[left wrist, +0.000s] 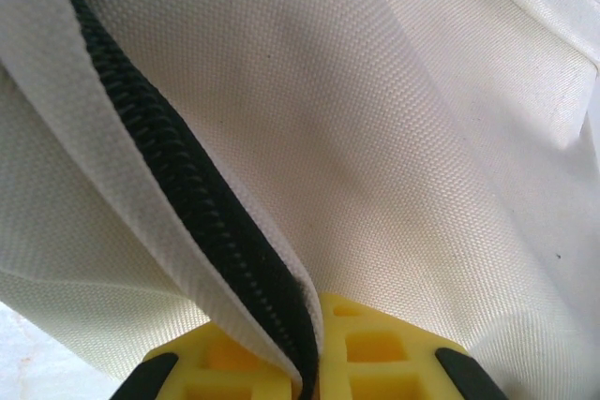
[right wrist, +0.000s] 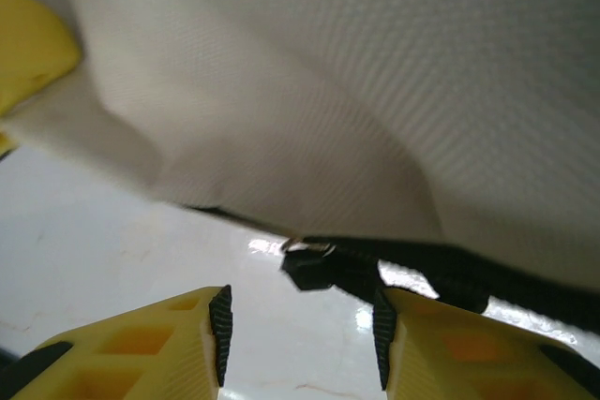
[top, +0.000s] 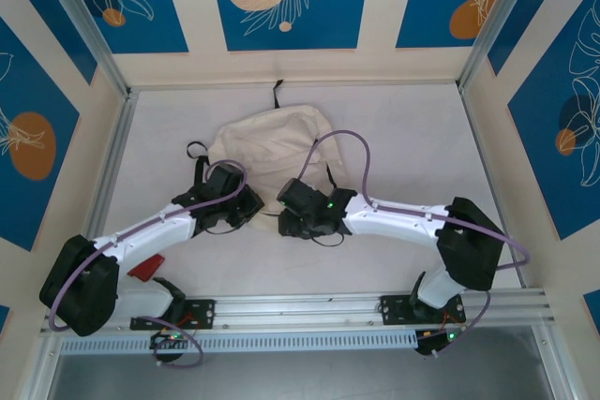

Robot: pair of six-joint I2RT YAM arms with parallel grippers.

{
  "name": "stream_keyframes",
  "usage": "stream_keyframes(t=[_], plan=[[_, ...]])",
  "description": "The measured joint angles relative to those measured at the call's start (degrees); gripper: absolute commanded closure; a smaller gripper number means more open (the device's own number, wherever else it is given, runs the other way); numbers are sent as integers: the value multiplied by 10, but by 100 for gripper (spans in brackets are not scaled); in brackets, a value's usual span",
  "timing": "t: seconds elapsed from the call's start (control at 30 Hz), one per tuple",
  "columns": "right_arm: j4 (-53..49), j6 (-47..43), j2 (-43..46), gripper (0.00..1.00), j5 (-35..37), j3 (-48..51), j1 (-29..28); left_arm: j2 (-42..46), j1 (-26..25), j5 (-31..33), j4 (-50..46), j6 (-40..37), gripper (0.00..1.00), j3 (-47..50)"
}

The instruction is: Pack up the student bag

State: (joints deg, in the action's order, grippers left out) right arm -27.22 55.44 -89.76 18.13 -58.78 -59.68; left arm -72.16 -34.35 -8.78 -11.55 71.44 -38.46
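White arms (top: 398, 217), blk joints (top: 469, 243), purple cables (top: 361, 140), yellow end effector fingers (right wrist: 141, 348).

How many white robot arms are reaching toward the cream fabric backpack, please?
2. The left white robot arm extends to the near-left edge of the cream fabric backpack; the right white robot arm extends to its near-right edge.

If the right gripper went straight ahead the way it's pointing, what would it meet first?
Probably the small black tab at the student bag's lower edge, just ahead of the right gripper, in line with its open gap. Depth is unclear.
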Motion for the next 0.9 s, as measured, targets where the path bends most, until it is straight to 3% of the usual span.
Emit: stream_keyframes(t=[0.27, 0.53, 0.9], plan=[[24, 7, -46, 65, 21, -4, -4, 0, 0, 0, 0, 0, 91, -5], [11, 23, -60, 94, 68, -10, -7, 0, 0, 0, -4, 0, 93, -5], [-85, 39, -15, 96, 105, -12, -6, 1, 0, 18, -35, -16, 97, -6]])
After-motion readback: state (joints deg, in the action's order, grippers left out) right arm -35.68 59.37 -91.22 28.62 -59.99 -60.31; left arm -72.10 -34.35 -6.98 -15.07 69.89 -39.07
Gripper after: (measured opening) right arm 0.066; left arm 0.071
